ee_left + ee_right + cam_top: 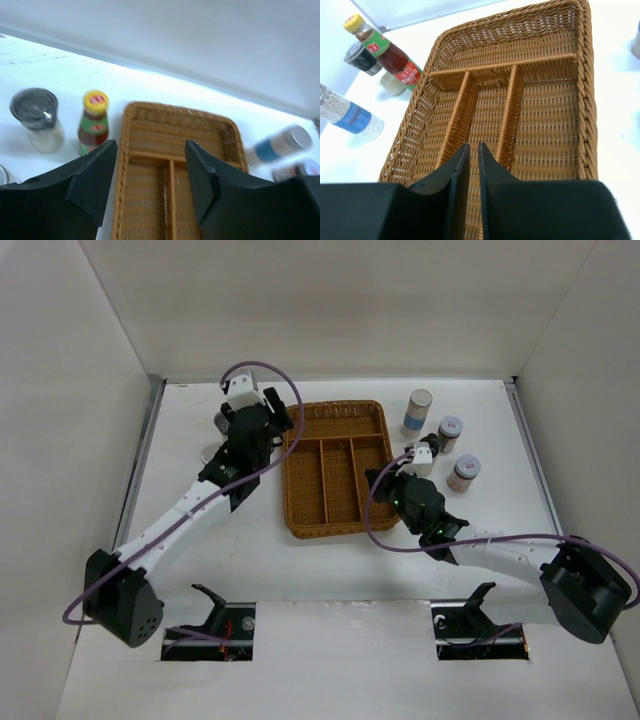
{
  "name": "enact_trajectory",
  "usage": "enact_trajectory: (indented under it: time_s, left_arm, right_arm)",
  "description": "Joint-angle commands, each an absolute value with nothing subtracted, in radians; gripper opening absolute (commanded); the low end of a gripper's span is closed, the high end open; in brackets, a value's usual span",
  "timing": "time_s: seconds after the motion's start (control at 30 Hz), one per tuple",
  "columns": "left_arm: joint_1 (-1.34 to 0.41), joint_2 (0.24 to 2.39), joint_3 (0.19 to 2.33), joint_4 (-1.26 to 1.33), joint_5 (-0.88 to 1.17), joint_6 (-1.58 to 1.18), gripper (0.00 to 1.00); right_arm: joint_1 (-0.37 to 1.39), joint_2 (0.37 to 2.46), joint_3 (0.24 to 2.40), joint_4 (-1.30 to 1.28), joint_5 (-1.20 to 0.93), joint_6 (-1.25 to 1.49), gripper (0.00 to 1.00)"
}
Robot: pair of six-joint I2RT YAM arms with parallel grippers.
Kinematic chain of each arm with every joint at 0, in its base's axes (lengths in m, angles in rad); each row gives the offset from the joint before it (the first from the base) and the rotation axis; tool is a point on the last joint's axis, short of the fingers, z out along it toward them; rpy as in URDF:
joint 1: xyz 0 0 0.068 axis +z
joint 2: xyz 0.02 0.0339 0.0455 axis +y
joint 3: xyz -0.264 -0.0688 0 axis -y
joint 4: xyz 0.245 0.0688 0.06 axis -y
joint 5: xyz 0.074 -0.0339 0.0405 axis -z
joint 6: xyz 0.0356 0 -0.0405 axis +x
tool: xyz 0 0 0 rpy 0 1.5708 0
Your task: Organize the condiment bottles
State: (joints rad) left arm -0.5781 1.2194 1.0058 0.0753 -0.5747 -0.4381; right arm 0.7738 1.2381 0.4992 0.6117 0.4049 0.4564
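The wicker tray [330, 532] sits mid-table [330, 570]; white walls close the left, far and right edges; bare surface runs along the tray's near side. Right of the tray, apart from its rim, stand 4 bottles: a blue-labelled cylinder [417, 412], a pink-labelled jar [450, 433], a nearer pink-labelled jar [463, 473] and a black-capped one partly hidden by the right gripper.

The left gripper [150, 155] hangs by the tray's far-left corner, jaws partly apart, holding nothing; the right gripper [473, 150] sits beside the right rim, jaws pressed together, empty.

The wrist views show the sauce bottle [93, 122] and grey-lidded jar [36, 119] just left of the tray, largely hidden from above by the left arm; the right wrist view adds a second blue-labelled cylinder [347, 116] there.
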Motion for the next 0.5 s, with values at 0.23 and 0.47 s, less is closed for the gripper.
enact_trajectory:
  time_s: [0.23,0.47]
  left_arm:
    - [-0.407,1.523,1.213,0.075,-0.540,-0.390,0.72]
    - [-0.361,1.632,1.273,0.081,-0.541,-0.370,0.70]
  right_arm:
    - [0.805,1.252,0.525,0.666,0.353,0.425,0.63]
    - [0.811,1.262,0.529,0.663,0.353,0.419,0.69]
